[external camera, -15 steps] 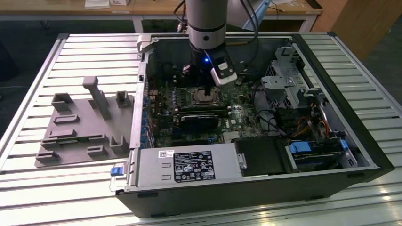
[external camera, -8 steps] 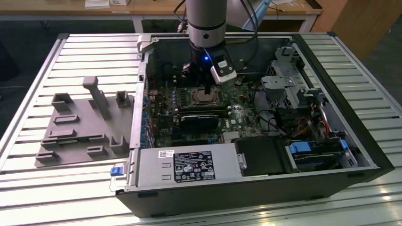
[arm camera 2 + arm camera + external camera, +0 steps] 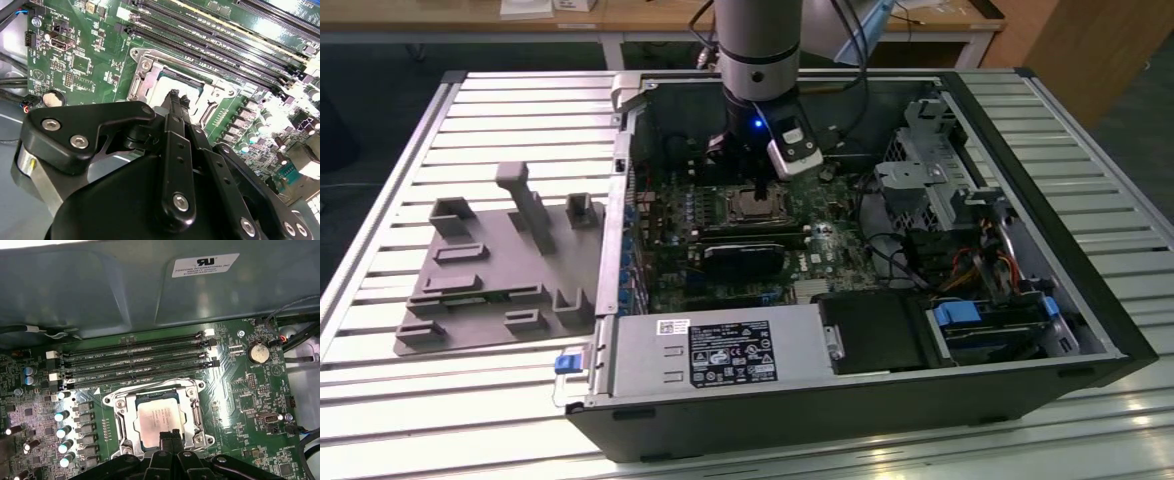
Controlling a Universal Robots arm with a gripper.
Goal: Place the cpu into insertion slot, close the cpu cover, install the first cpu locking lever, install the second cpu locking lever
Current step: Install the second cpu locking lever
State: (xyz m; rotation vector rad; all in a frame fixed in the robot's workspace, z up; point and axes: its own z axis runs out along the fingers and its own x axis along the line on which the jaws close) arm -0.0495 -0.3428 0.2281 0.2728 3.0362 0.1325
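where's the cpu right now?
The cpu sits in the insertion slot on the motherboard, just below the long memory slots in the first wrist view, with the gripper at its near edge.

A slatted metal table (image 3: 480, 110) spreads across the exterior view, its pale ribs catching bright glare along the near edge. Behind it, a light wooden desk (image 3: 654, 18) on white legs runs along the back. At the exterior view's right stands a brown wooden panel (image 3: 1094, 50). The floor (image 3: 374, 70) is dark.
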